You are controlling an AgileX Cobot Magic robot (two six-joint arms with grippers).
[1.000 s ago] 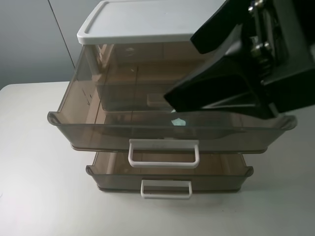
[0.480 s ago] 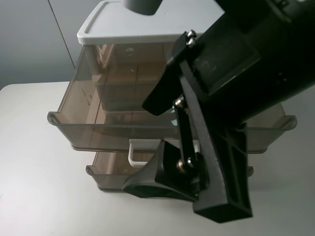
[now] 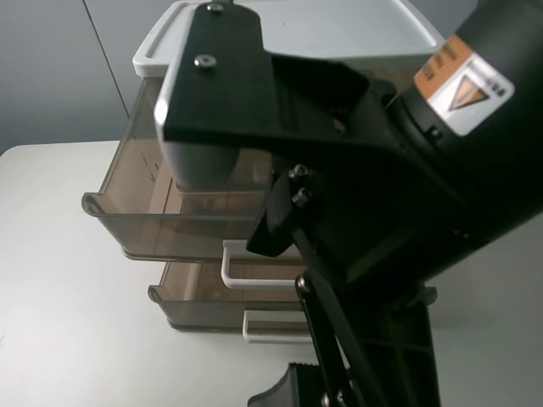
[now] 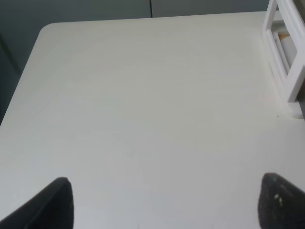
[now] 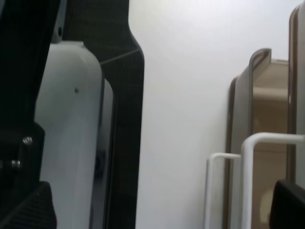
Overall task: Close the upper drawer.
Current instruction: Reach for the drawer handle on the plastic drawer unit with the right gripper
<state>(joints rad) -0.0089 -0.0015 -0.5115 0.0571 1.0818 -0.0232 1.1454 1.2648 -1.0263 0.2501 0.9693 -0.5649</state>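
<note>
The upper drawer (image 3: 136,208), smoky-brown with a wide white loop handle (image 3: 242,264), stands pulled far out from under the white lid (image 3: 280,34). My right arm (image 3: 382,237) crosses close to the exterior camera and hides the drawer's middle and right side. In the right wrist view the right gripper (image 5: 157,210) is open, in front of the drawer fronts. One fingertip (image 5: 290,205) is close to the upper drawer's handle (image 5: 248,181), with nothing held. The left gripper (image 4: 164,205) is open over bare table, its dark fingertips (image 4: 47,205) wide apart.
The middle drawer (image 3: 199,307) with its smaller white handle (image 3: 271,326) is also slightly out, below the upper one. The white table (image 3: 59,297) spreads to the left and front. A white frame (image 4: 286,52) shows at the edge of the left wrist view.
The right arm has swung down and across the exterior camera, its gripper dropping from above the upper drawer to in front of the drawer fronts. The upper drawer has not moved.
</note>
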